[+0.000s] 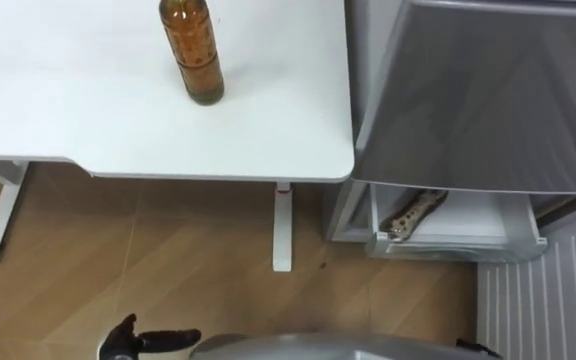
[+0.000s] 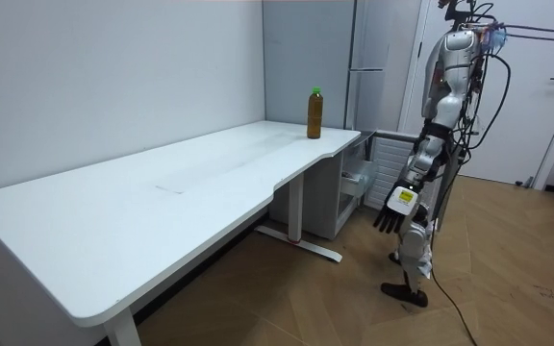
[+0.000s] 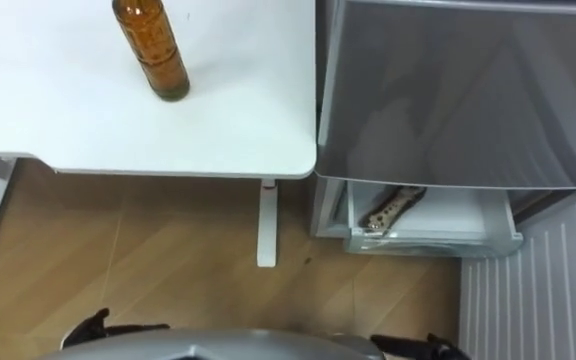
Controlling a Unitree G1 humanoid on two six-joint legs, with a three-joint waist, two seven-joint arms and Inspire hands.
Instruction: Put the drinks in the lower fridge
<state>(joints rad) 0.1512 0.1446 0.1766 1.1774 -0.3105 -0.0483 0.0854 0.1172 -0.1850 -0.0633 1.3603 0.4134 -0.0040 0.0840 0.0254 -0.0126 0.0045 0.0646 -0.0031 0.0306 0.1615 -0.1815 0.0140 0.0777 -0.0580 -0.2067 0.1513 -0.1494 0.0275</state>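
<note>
An amber, green-capped plastic bottle (image 1: 193, 55) stands far on the white table (image 1: 78, 110); the left hand (image 2: 392, 206) hangs relaxed, and the right hand (image 3: 436, 347) hangs open.

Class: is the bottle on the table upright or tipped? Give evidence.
Upright: the bottle stands on its base on the white table, green cap uppermost.

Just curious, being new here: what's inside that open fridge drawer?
One long brownish thing lies in the drawer, perhaps a bottle. The fridge front above covers the drawer's back part.
</note>
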